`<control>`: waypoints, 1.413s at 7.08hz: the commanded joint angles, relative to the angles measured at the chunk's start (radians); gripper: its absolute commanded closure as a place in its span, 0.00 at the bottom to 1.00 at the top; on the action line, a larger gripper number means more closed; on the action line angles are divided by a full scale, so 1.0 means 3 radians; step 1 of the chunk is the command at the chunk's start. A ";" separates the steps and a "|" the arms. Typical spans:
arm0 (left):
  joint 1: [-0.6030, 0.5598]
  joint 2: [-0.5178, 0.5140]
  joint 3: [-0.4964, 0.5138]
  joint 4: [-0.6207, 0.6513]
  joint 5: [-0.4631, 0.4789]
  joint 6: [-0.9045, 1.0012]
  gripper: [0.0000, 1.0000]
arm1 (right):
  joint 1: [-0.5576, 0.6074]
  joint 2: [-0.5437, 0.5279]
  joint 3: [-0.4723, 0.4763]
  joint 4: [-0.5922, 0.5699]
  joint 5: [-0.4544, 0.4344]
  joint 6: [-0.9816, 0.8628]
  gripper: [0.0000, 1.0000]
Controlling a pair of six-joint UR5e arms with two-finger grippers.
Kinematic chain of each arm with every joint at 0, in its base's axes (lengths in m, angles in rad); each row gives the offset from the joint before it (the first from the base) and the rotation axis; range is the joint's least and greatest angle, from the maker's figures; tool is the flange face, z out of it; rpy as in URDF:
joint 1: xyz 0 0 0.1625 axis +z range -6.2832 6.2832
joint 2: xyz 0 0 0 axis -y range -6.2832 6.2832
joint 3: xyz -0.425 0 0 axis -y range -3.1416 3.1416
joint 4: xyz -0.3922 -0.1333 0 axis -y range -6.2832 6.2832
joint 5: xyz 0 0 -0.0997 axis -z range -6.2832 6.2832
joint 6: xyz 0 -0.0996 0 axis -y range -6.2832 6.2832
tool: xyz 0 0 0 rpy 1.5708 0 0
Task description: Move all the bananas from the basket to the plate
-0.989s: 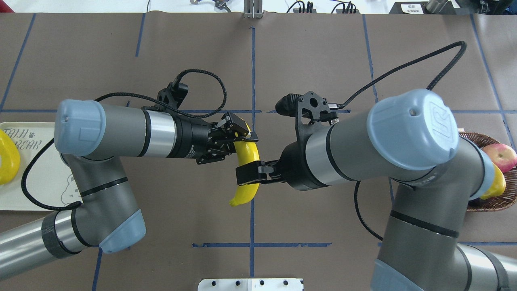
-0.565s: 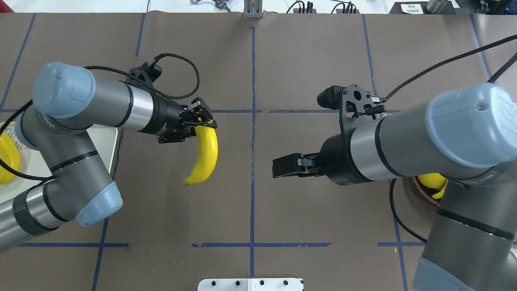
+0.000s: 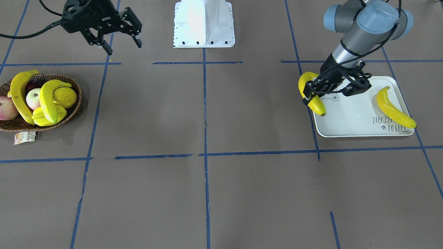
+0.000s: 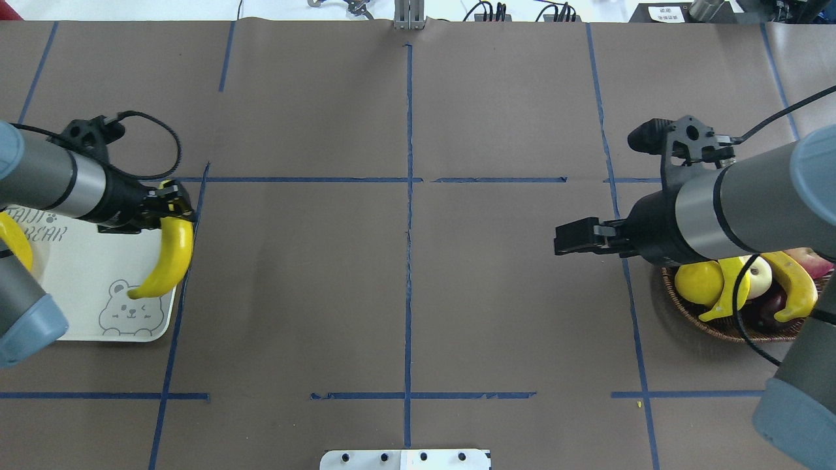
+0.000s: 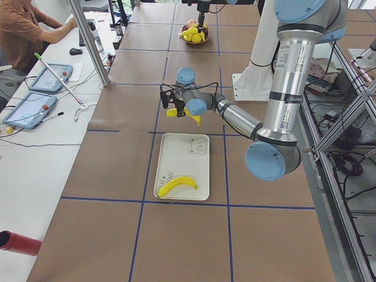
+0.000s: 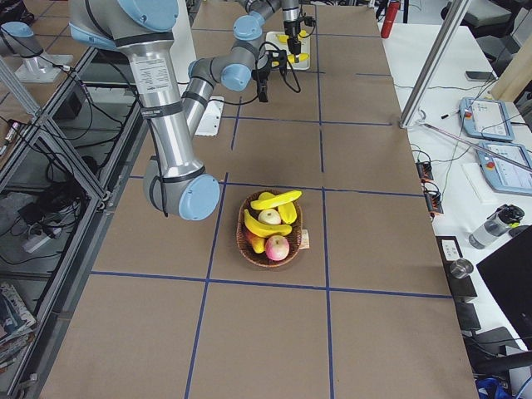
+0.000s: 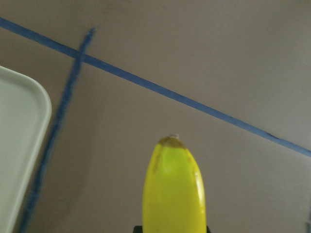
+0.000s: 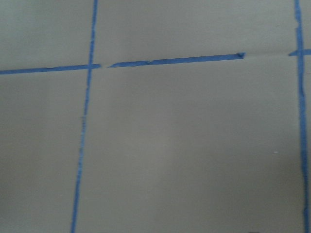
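At the far left of the overhead view the plate (image 4: pixel 85 274) is seen on the table (image 4: pixel 405 294). One banana (image 3: pixel 394 109) is already laid flat on it, along the side away from the table's middle and beside the grey lettering. At the plate's inner edge the left gripper (image 4: pixel 171 203) is clamped around the middle of a second banana (image 4: pixel 171 258). This fruit is hung curving downward, with one tip close to the bear-face drawing (image 4: pixel 128 314). In the side view it is shown raised clear of the surface. In the left wrist view its tip is shown over brown table, with the plate's rounded corner off to one side. It is therefore judged to be at the rim rather than properly over the plate, and it has not been set down. Further right, the right gripper (image 3: pixel 124 47) is held in the air near the basket (image 3: pixel 71 116) but not in it, with its jaws spread and nothing between them. At the far right, two more bananas (image 3: pixel 19 93) are seen in the basket, draped over a lemon (image 3: pixel 67 97), an apple (image 3: pixel 5 109) and other fruit. By this count one banana of four is delivered. The second is judged to need only a small shift inward, a lowering and a release. The last two are untouched, so about half of the work is taken to be left.
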 commanded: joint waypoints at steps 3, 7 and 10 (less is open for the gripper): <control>-0.0439 0.0499 0.0417 -0.0001 0.0034 0.0870 1.00 | 0.0509 -0.0573 -0.0068 0.0005 0.0155 -0.0818 0.00; -0.0465 0.0494 0.0649 -0.0032 0.0228 0.1005 0.01 | 0.0622 -0.0615 -0.0139 0.0015 0.0248 -0.0937 0.00; -0.0475 0.0474 0.0430 0.0009 0.0162 0.1005 0.01 | 0.0826 -0.0869 -0.0267 0.0036 0.0238 -0.1537 0.00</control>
